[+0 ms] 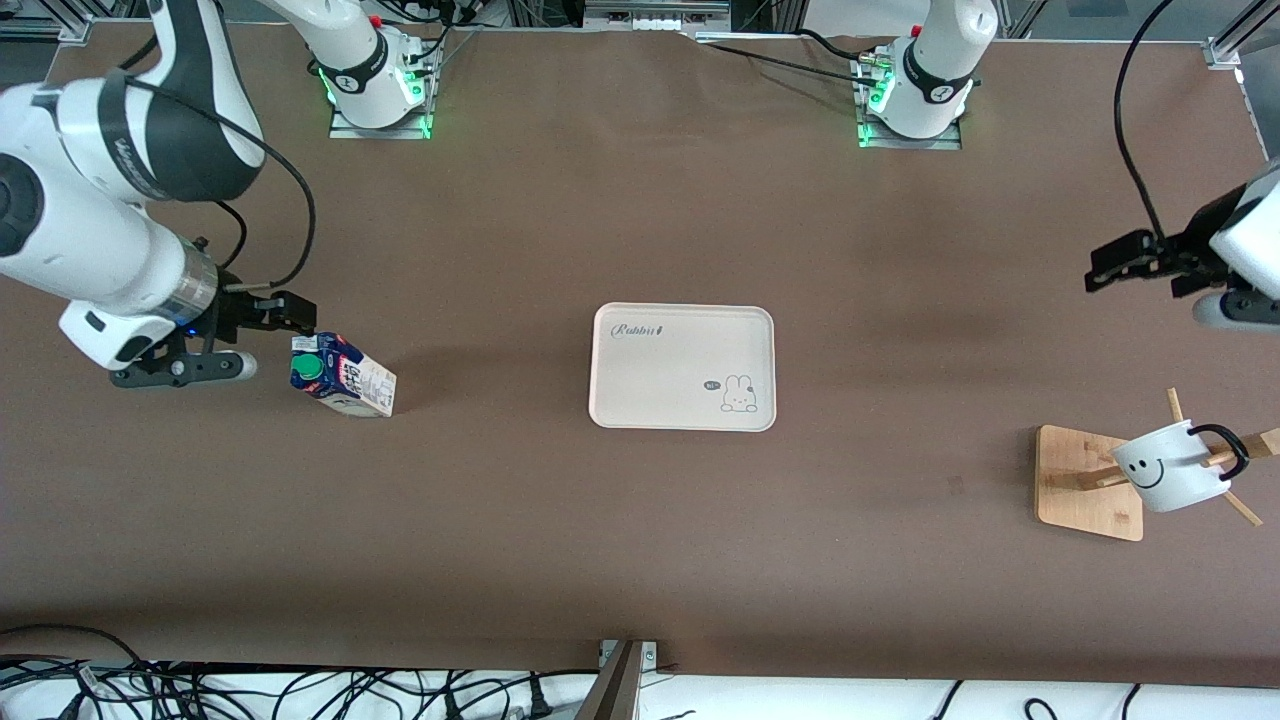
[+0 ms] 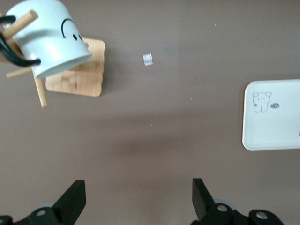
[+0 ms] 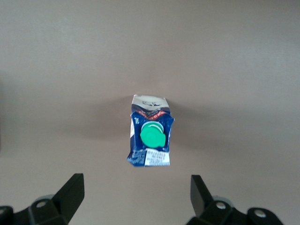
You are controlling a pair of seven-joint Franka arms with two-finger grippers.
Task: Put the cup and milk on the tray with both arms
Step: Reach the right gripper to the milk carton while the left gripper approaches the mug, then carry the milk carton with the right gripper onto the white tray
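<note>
The milk [image 1: 341, 375] stands on the brown table toward the right arm's end, its green cap up; in the right wrist view it [image 3: 150, 137] lies ahead of the open fingers. My right gripper [image 1: 292, 314] is open and empty, over the table beside the carton, not touching it. The tray [image 1: 683, 367] lies empty at mid-table and shows in the left wrist view [image 2: 272, 122]. The cup [image 1: 1170, 465] hangs tilted on a wooden peg rack; it also shows in the left wrist view [image 2: 51, 37]. My left gripper [image 1: 1100, 272] is open and empty over bare table at the left arm's end, apart from the cup.
The rack's square wooden base [image 1: 1085, 482] sits under the cup, with pegs [image 1: 1242, 508] sticking out. A small scrap of tape [image 2: 148, 59] lies on the table between rack and tray. Cables [image 1: 300, 690] run along the table edge nearest the front camera.
</note>
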